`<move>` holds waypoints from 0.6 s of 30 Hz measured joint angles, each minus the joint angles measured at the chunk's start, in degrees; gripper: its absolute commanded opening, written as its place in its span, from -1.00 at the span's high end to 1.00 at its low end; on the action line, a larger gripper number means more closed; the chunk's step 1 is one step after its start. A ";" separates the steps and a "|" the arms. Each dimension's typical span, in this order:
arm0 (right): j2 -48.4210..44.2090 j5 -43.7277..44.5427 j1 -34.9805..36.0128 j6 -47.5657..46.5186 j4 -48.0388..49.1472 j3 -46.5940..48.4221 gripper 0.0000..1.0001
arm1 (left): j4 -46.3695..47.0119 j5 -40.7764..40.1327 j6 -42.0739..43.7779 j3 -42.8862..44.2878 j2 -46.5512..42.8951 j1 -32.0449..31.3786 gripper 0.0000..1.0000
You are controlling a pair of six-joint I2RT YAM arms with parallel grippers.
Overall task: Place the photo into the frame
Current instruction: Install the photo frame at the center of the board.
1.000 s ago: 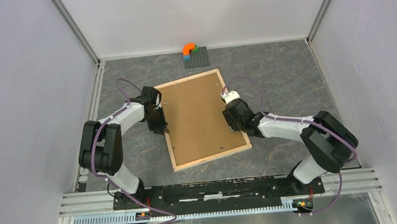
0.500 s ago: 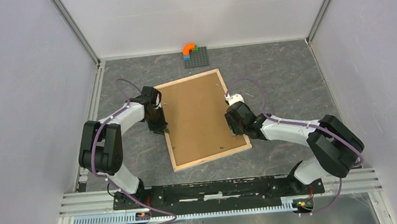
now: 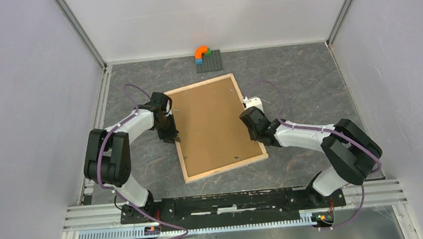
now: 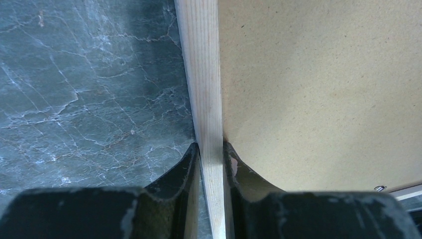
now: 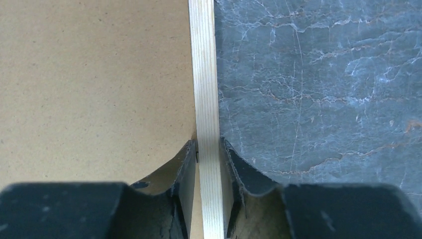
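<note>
The frame (image 3: 225,167) lies flat on the table, back side up, with the plain brown backing board (image 3: 212,122) filling it. The photo is hidden. My left gripper (image 3: 171,137) is shut on the frame's left rail; the left wrist view shows the pale wood rail (image 4: 199,74) pinched between both fingers of this gripper (image 4: 211,147), the board (image 4: 318,89) to its right. My right gripper (image 3: 254,130) is shut on the right rail; the right wrist view shows that rail (image 5: 203,69) between the fingers of that gripper (image 5: 209,144), the board (image 5: 94,74) to its left.
A grey brick baseplate (image 3: 211,61) with an orange, green and blue brick piece (image 3: 200,53) sits at the back centre, just beyond the frame. Walls close in the table on the left, right and back. A small metal fitting (image 4: 379,187) shows on the board.
My right gripper has closed on the frame's right rail. The left gripper and the frame have not moved.
</note>
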 measured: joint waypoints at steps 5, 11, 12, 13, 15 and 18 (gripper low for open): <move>0.63 1.22 0.00 3.61 -1.18 0.66 0.21 | 0.02 0.02 0.00 0.00 0.00 0.00 0.95; 3.80 2.84 0.70 10.69 -6.99 5.29 0.20 | 0.02 0.04 0.00 0.00 0.00 0.00 0.95; 4.46 3.23 0.70 12.04 -8.24 6.21 0.21 | 0.02 0.04 0.00 0.00 0.00 0.00 0.95; 5.03 3.69 0.72 13.51 -9.40 7.02 0.21 | 0.02 0.04 0.00 0.00 0.00 0.00 0.96; 5.42 4.59 0.90 15.80 -10.25 7.50 0.20 | 0.02 0.07 0.00 0.00 0.00 0.00 0.95; 5.53 5.60 1.11 17.64 -10.38 7.48 0.12 | 0.02 0.07 0.00 0.00 0.00 0.00 0.95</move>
